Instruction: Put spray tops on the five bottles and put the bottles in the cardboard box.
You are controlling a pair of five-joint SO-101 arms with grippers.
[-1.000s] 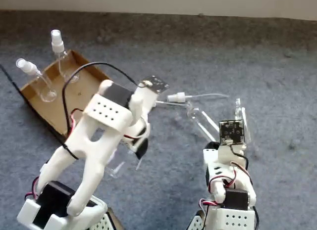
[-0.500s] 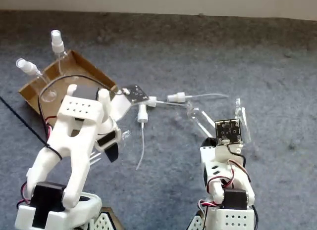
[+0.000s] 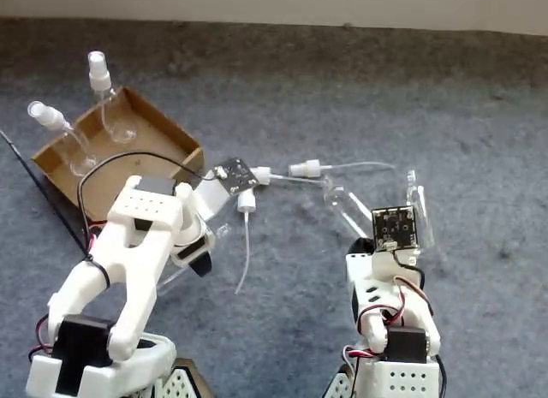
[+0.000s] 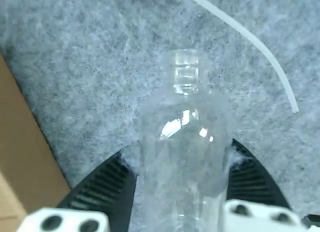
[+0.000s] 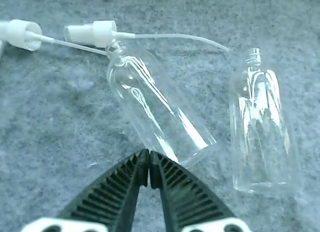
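Bare bottle [image 4: 186, 107] sits in the left claw [image 4: 181, 159], lying low over the grey desk [image 3: 479, 115]. The ribbed jaws press against both flanks of the clear body, so it looks gripped. Its long axis runs straight out from the claw, with the open neck pointing away from the wrist.

Just past that neck and off to one side lies a loose spray top [image 3: 246, 201], whose dip tube [image 4: 250, 42] trails back alongside the bottle. So the cap this bottle needs is close to its mouth but turned the wrong way: the head lies beyond the neck and the tube end nearer the arm.

The right claw [image 5: 149, 172] is closed with its jaws together and holds nothing. It hangs just short of a second bottle [image 5: 155, 112] lying at a slant, and a third bottle [image 5: 260, 132] lies beside that one. Two more spray heads [image 5: 95, 32] lie beyond their necks.

The left claw is nearer the loose spray top but is occupied, so my read is that the free right claw has to cross over and fetch it.

The cardboard box [image 3: 150, 150] sits just behind the left claw, and two capped bottles [image 3: 103, 98] stand inside it.
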